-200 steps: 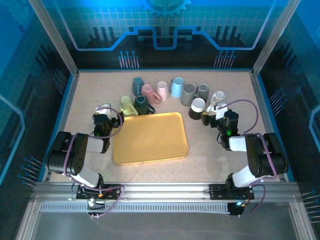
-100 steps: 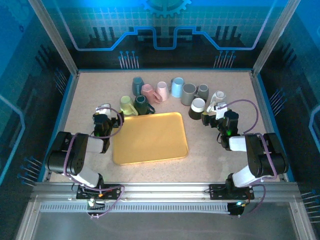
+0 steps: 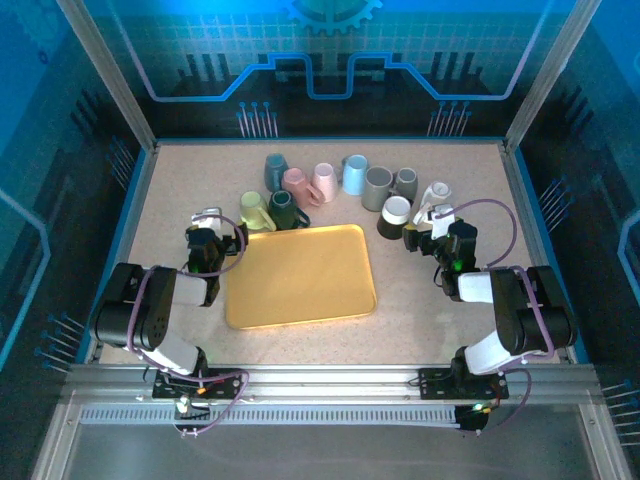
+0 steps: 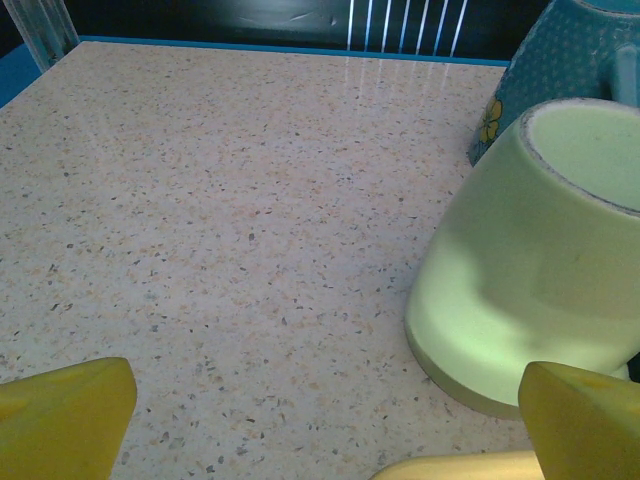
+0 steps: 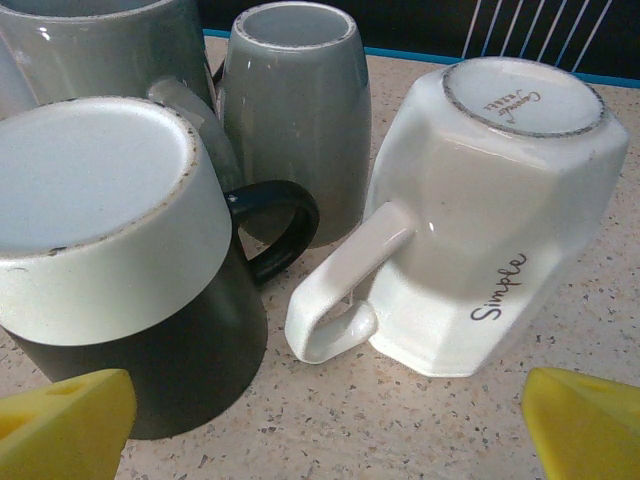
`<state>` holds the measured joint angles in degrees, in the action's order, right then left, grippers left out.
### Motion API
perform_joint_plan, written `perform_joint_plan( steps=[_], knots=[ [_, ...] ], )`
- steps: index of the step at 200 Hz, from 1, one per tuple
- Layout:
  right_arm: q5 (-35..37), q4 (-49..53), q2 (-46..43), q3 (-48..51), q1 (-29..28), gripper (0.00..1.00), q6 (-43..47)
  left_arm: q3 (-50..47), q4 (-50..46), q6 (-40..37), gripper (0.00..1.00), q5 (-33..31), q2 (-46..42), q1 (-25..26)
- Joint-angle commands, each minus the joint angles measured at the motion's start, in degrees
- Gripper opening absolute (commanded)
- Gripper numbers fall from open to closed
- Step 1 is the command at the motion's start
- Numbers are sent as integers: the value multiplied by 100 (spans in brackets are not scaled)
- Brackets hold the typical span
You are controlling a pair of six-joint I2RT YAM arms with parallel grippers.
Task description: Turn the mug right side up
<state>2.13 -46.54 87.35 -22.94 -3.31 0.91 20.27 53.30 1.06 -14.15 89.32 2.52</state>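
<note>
Several mugs stand in an arc behind the yellow tray (image 3: pixel 300 300). My right gripper (image 5: pixel 325 420) (image 3: pixel 430 222) is open just above the table. It faces an upside-down white octagonal mug (image 5: pixel 500 220) (image 3: pixel 436 193) lettered "Simple", whose handle points toward me. To its left stands an upside-down black mug with a white band (image 5: pixel 110 260) (image 3: pixel 394 215). My left gripper (image 4: pixel 330 420) (image 3: pixel 208 224) is open and empty. An upside-down pale green mug (image 4: pixel 530 270) (image 3: pixel 254 210) is to its right, apart from the fingertips.
Two grey mugs (image 5: pixel 295 110) (image 5: pixel 90 40) stand upside down behind the black one. A blue dotted mug (image 4: pixel 570 60) is behind the green one. Pink (image 3: pixel 324 181), light blue (image 3: pixel 355 173) and dark mugs (image 3: pixel 283 208) fill the arc. The tray's corner (image 4: pixel 450 468) lies under my left gripper.
</note>
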Motion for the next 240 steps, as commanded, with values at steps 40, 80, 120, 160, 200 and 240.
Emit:
perform_joint_plan(
  steps=[40, 80, 120, 160, 200, 240],
  knots=[
    [369, -205, -577, 206, -145, 100, 64, -98, -70, -171, 99, 115, -649, 54],
    [759, 520, -2141, 435, -540, 100, 66, -63, -1120, 13, 99, -361, -1905, 216],
    [893, 2746, -3765, -326, -1443, 100, -716, 451, -3008, 176, 99, -493, -3431, 939],
    [1021, 4903, -4314, -1712, -3259, 100, -927, 1818, -5229, 577, 99, -187, -4233, 2289],
    [2404, 8107, -3556, -3840, -4253, 100, -1801, 3519, -8484, 1662, 99, -789, -4203, 3072],
    [1369, 9004, -3720, -4055, -3663, 100, -2618, 5240, -11311, 1712, 99, 58, -3273, 3095]
  ],
)
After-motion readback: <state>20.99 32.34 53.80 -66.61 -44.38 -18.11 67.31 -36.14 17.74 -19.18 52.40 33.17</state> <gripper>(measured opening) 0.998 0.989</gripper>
